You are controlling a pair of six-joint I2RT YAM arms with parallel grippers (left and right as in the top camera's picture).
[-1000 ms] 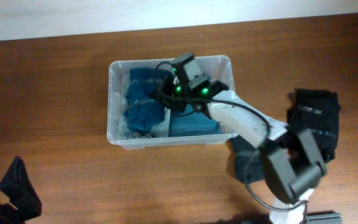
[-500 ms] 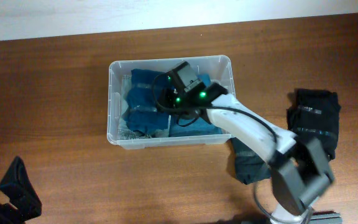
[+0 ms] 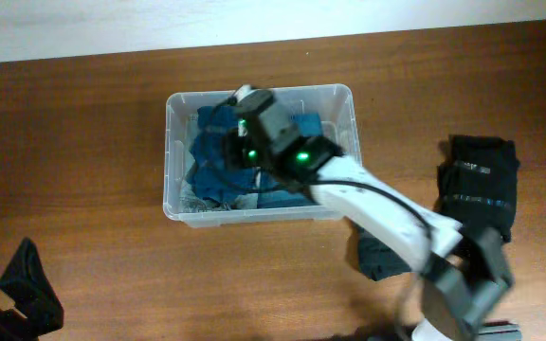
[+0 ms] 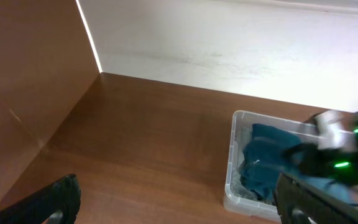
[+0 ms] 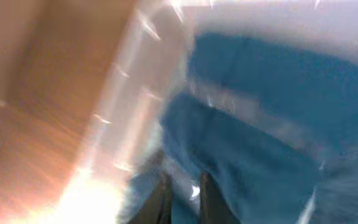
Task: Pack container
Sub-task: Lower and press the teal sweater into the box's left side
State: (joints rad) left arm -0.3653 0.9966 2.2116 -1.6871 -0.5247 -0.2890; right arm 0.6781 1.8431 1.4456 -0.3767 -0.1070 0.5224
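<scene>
The clear plastic container (image 3: 172, 152) stands mid-table and holds blue folded clothes (image 3: 211, 170). It also shows in the left wrist view (image 4: 232, 186). My right gripper (image 3: 232, 154) reaches into the container's left half. In the blurred right wrist view its fingers (image 5: 161, 200) stand close together on a fold of blue cloth (image 5: 247, 162) next to the clear wall (image 5: 148, 81). My left gripper (image 3: 27, 284) is at the table's front left corner, far from the container. It is open and empty, with its fingers (image 4: 59, 198) wide apart.
A dark folded garment (image 3: 482, 180) lies on the table to the right of the container. Another dark garment (image 3: 375, 254) lies under the right arm, near the front. The table's back edge meets a white wall (image 4: 229, 37).
My right gripper has turned and risen a little over the container's left half. The blue clothes lie nearly as before. The left arm has not moved.
</scene>
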